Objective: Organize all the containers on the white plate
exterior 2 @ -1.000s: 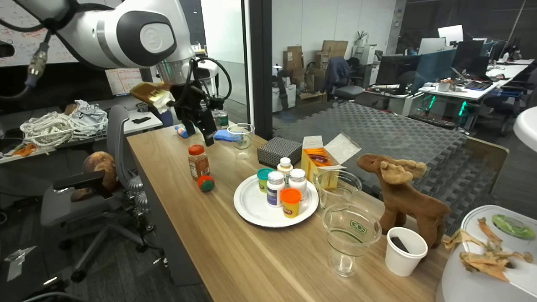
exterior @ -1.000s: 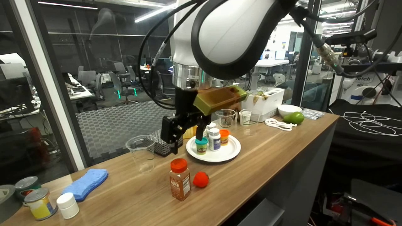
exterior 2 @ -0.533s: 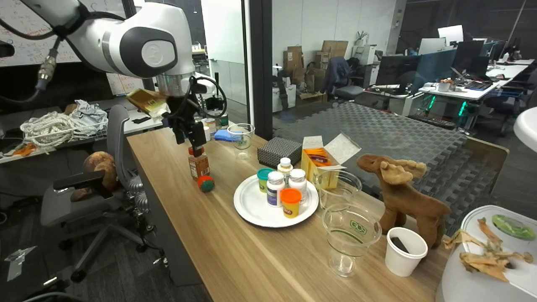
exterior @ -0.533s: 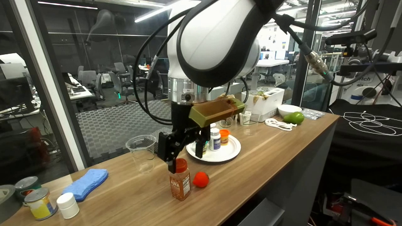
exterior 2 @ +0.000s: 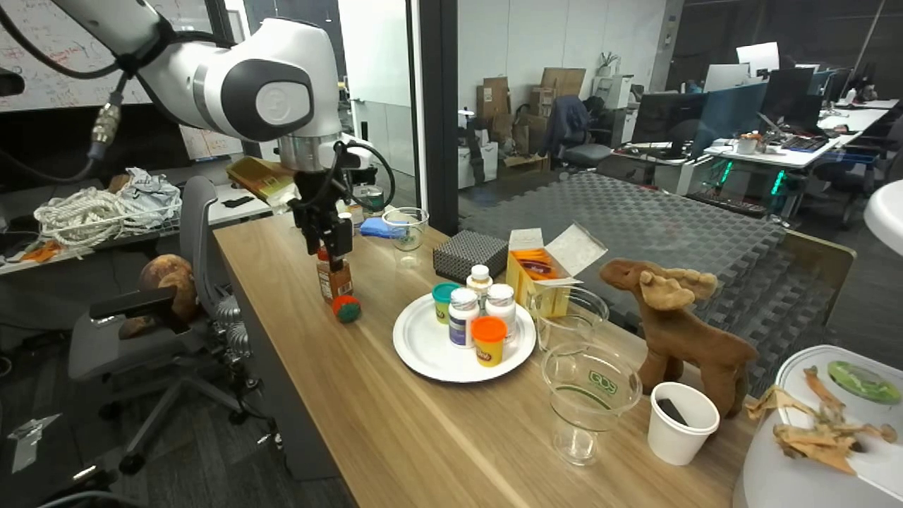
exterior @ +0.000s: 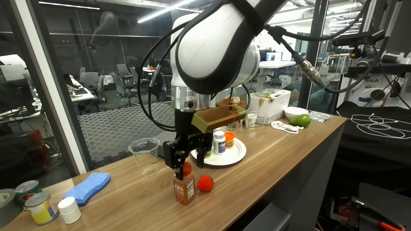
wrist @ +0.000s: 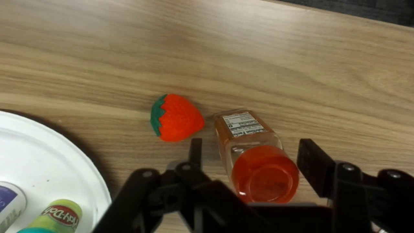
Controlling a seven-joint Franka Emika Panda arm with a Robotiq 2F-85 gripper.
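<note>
The spice jar with a red lid (exterior: 184,194) stands upright on the counter; it also shows in an exterior view (exterior 2: 336,283) and the wrist view (wrist: 266,174). My gripper (exterior: 190,172) is open above the jar, its fingers on either side of the lid in the wrist view, the lid nearer the right finger. The white plate (exterior 2: 423,355) holds an orange-lidded Play-Doh tub (exterior 2: 489,347), a teal-lidded tub (exterior 2: 443,308) and several white bottles (exterior 2: 463,326). In an exterior view the gripper partly hides the teal-lidded tub. A small white jar (exterior: 69,210) stands at the counter's far end.
A toy strawberry (wrist: 179,120) lies close beside the spice jar. A clear cup (exterior: 146,157), blue sponge (exterior: 87,187) and a can (exterior: 41,208) are on the counter. A black mesh box (exterior 2: 469,255), yellow tea box (exterior 2: 537,271) and toy moose (exterior 2: 681,331) stand behind the plate.
The gripper has come down over the spice jar, from above and beside it to around its lid level. The fingers have begun to close. The jar, strawberry and plate have not moved.
</note>
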